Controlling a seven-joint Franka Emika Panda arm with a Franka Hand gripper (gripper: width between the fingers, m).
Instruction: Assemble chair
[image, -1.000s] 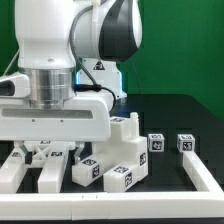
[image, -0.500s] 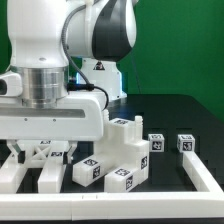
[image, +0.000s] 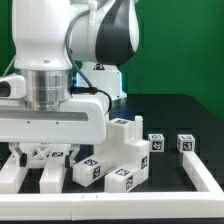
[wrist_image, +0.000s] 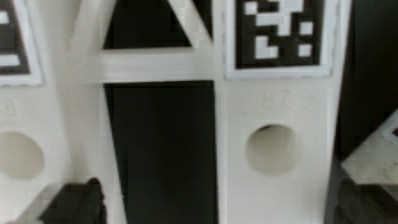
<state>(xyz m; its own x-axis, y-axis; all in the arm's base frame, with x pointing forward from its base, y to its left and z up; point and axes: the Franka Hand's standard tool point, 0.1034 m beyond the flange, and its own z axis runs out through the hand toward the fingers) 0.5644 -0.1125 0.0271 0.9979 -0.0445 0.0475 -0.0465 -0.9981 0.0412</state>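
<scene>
The tool (image: 48, 154) hangs low with its jaws spread wide, just above a slatted chair piece (wrist_image: 164, 66) that lies on the black counter (image: 170, 110). In the wrist view this piece shows a tag (wrist_image: 285, 35) and oval holes (wrist_image: 267, 155). Whether the fingers touch it, I cannot tell. Just beside the slatted piece, toward the exterior view's right, lie tagged blocks (image: 118, 165). Further from it on the same side stand two small cubes (image: 156, 143), near a white rail (image: 205, 172).

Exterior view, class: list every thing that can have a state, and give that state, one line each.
Gripper: open, low over the chair pieces.
Slotted slab: lying beneath the gripper.
Tagged bar: lying on the table, untouched.
Small cube, second cube: on the table, apart, untouched.
</scene>
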